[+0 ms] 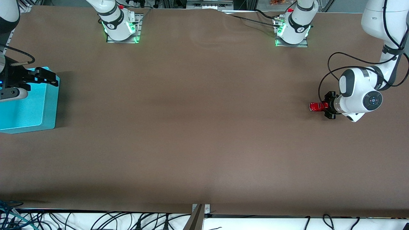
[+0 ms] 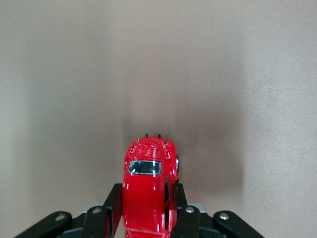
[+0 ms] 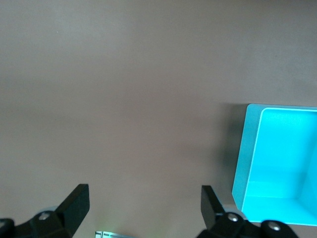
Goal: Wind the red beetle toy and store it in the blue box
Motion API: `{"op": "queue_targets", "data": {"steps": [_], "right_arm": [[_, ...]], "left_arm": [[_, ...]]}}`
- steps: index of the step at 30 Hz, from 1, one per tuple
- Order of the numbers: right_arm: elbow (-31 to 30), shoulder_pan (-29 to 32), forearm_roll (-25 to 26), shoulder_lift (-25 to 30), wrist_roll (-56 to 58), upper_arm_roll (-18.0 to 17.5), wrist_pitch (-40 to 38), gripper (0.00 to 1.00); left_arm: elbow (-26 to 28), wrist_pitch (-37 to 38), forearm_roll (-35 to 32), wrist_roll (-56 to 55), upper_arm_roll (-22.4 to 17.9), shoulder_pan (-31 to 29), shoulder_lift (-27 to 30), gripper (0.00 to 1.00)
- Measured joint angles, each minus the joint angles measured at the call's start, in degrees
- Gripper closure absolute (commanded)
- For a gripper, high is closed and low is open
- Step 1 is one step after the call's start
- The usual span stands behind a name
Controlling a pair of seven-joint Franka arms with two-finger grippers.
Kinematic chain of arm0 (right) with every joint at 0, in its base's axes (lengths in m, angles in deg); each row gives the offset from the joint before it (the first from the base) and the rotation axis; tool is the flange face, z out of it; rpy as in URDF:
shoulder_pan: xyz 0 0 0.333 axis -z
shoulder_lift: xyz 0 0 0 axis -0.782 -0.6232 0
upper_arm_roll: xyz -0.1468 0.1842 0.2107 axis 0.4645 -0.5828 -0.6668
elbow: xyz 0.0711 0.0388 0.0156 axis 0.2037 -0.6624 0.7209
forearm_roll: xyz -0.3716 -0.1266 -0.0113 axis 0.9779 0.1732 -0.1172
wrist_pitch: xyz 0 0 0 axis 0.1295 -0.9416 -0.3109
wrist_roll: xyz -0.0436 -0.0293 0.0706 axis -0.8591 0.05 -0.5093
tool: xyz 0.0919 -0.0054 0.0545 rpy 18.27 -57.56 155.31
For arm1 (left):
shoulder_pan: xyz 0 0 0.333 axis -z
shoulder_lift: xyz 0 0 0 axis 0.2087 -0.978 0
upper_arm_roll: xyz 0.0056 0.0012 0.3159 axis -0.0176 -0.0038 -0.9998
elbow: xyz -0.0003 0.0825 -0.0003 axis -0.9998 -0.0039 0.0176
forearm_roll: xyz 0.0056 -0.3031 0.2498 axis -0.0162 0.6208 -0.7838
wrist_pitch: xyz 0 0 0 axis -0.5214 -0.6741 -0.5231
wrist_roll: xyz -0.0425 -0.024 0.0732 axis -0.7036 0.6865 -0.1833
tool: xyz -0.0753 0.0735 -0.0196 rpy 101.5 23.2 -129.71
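Observation:
The red beetle toy [image 1: 316, 106] stands on its wheels on the brown table near the left arm's end. My left gripper [image 1: 323, 106] lies low and level with the table, opening around the toy's rear half. In the left wrist view the toy [image 2: 148, 183] points away from the wrist, a black finger [image 2: 115, 203] at each side of its body. The blue box [image 1: 51, 105] stands at the right arm's end of the table. My right gripper [image 1: 51, 79] hangs open and empty over the box's rim. The right wrist view shows the box's wall [image 3: 245, 153] and its bare inside beside that gripper [image 3: 143, 191].
The two arm bases [image 1: 121, 28] [image 1: 292, 30] stand along the table edge farthest from the front camera. Brown table [image 1: 191, 127] stretches between the toy and the box. Cables [image 1: 96, 220] hang below the near edge.

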Motion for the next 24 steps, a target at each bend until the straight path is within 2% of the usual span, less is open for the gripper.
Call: {"op": "queue_targets", "data": {"steps": [14, 24], "right_arm": [[0.00, -0.01, 0.00, 0.00, -0.01, 0.00, 0.03, 0.00], [0.00, -0.01, 0.00, -0.01, -0.02, 0.00, 0.03, 0.00]], "left_arm": [[-0.29, 0.34, -0.04, 0.00, 0.00, 0.00, -0.10, 0.33], [-2.53, 2.51, -0.06, 0.06, 0.28, 0.06, 1.87, 0.30]]}}
